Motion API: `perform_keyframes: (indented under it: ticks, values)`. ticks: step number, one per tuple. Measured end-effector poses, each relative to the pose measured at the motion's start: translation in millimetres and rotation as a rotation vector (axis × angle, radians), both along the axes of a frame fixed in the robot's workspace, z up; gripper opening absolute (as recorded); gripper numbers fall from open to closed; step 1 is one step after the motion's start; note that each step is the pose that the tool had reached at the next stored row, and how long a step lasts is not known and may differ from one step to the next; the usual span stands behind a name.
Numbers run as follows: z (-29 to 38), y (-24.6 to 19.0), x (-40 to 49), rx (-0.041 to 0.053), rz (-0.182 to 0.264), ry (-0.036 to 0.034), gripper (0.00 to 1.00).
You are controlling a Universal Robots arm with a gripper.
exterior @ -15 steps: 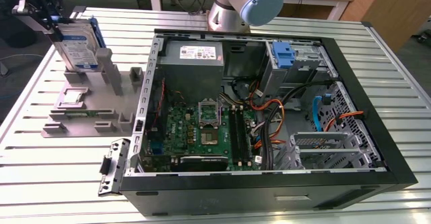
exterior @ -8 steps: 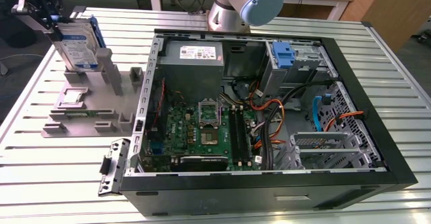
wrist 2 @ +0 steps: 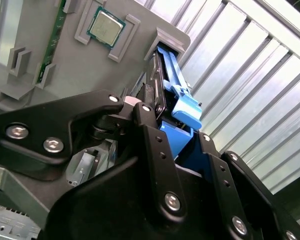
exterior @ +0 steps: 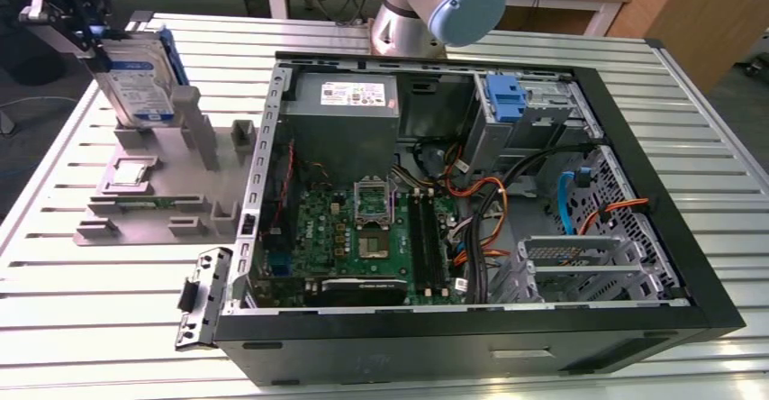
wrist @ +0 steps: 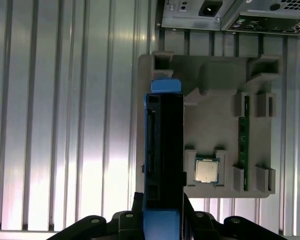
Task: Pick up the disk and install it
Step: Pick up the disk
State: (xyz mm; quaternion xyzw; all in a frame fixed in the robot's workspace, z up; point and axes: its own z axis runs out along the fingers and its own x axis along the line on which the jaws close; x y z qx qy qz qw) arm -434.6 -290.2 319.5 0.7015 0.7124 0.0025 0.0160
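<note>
disk (exterior: 132,80) sits at the exterior view's far left, stood on end over the gray fixture (exterior: 180,184), well apart from the pc case (exterior: 420,350). Orientation: long axis near vertical, leaning a bit w/ the top end toward the exterior view's left. Labelled face is turned toward that cam, blue carrier rail (exterior: 172,53) runs along the edge on the exterior view's right. In the first wrist view I look down its thin edge (wrist: 164,150), flat faces roughly in line w/ the fixture's end slot (wrist: 162,61). gripper (exterior: 86,32) has the top end: jaws closed down to the disk's thickness, fingers (wrist 2: 155,145) pressed on either side of the carrier, nothing else in them. Can't tell if the bottom end is clear of the slot posts (exterior: 189,125). Risks imo: (1) if the bottom is in the slot, a sideways or tilted pull binds it and drags the fixture, plus the cpu chip (wrist: 206,170) and ram stick (wrist: 242,135) parked on it. (2) Grip is at one end and partly on plastic, so the carrier can flex and the disk can pivot or slip. (3) W/ that lean the low end swings wide and could clip the case wall, and the orange cables (exterior: 487,204) near the bays could snag it.
</note>
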Motion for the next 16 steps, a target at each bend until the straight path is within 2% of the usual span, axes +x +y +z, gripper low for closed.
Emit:
perform_keyframes:
  ticks: [4,16]
  values:
    - [5.5,0.0,0.0,0.0,0.0,-0.0001,0.37]
    - [14.2,0.0,0.0,0.0001,-0.002,-0.0002,0.37]
